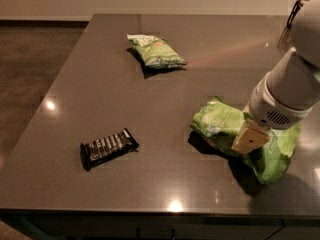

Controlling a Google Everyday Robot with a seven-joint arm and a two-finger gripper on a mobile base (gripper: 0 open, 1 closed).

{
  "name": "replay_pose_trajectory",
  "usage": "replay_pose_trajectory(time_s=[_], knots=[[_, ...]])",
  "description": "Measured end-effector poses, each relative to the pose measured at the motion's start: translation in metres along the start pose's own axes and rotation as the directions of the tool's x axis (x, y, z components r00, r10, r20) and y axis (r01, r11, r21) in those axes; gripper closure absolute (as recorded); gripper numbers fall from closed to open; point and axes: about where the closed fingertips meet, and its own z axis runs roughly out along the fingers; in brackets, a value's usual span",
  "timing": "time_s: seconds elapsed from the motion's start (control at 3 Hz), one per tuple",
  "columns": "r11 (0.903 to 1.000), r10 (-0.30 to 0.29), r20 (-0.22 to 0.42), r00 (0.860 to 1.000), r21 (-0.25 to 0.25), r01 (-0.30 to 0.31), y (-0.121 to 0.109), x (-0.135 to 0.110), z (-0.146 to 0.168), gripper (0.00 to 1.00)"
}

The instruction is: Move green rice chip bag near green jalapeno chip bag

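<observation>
Chip bags, both green, lie well apart on a dark, glossy surface [150,109]. The green rice chip bag [220,121] is the larger one, bright lime and heavily crinkled, and it sits at the right near the front edge. The green jalapeno chip bag [156,51] is smaller and plump with a white top end, and it sits toward the back, left of centre. A dark snack bar [107,146] lies at the front left, away from both.

Your robot's white arm [290,89] comes in from the right. Its hand [250,141] is down on the middle of the rice bag, with lime foil showing on either side. From this view you cannot tell whether the hand is spread or closed, nor whether it has the bag.

By its look, the rice bag will be very light, soft and puffed with air. Its slick foil crumples and could slide out of a pinch. The chips inside are brittle, so a hard squeeze through the belly risks crushing them. A raised fold or crimped edge likely offers the safer hold. Being so light, it may twist when lifted, so carry it low toward the back left and set it just beside the jalapeno bag.
</observation>
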Motion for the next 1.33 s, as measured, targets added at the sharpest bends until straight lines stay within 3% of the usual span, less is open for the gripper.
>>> replay_pose_trajectory(time_s=[0.33,0.67,1.0,1.33], knots=[[0.9998,0.013,0.036,0.999,-0.014,-0.013,-0.014,-0.017,-0.013,0.88],[0.9974,0.063,0.083,0.995,-0.040,-0.060,-0.044,-0.035,-0.022,1.00],[0.9932,0.114,0.126,0.985,-0.034,-0.111,-0.086,-0.056,-0.034,1.00],[0.9872,0.158,0.145,0.977,0.002,-0.160,-0.122,-0.078,-0.041,1.00]])
